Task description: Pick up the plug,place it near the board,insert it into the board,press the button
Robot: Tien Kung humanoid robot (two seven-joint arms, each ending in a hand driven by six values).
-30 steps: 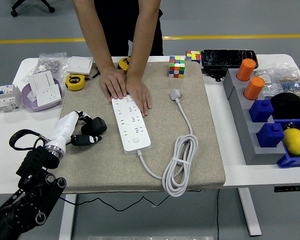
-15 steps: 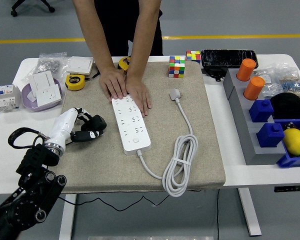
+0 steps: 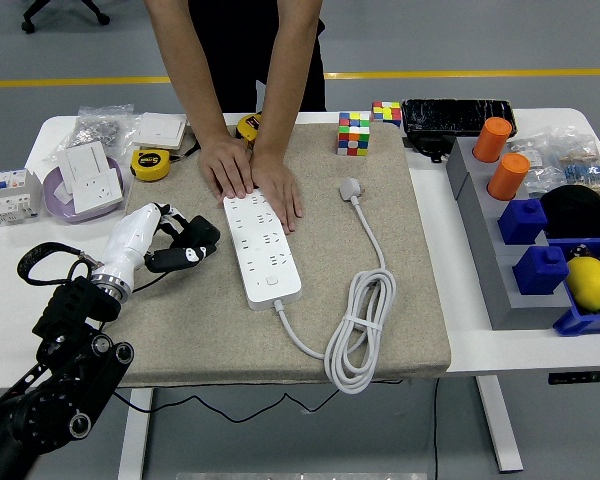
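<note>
Since a second ago your left hand (image 3: 175,243) has climbed up and away from the near edge, its white wrist shell now over the left margin of the beige mat (image 3: 420,330), closer to the power strip (image 3: 262,247). Its black fingers (image 3: 195,235) are loosely curled toward the strip and hold a black plug; a gap of bare mat lies between the fingertips and the strip's left side. You can see the left arm's black joints down in the lower left corner, off the counter's (image 3: 10,290) near edge. Your right hand is out of view.

The power strip lies lengthwise on the mat, its far end under the person's two hands (image 3: 250,175), which press flat on it and on the mat beside it; those hands have not shifted. The strip's button sits near its near end, where the white cord (image 3: 360,335) leaves it. That cord loops into a coil at the mat's near right part, then runs up to the white plug (image 3: 351,188), which lies loose on the mat right of the strip and well apart from it, below the coloured cube (image 3: 354,133). The white plug is far from your left hand, with the strip between them.

Left of the mat you have a yellow tape measure (image 3: 151,163) and a purple dish (image 3: 55,190) holding white socket plates. On the right stands a grey rack (image 3: 490,260) with orange and blue pieces, and a yellow lemon-like object (image 3: 590,282) in a blue tray.
</note>
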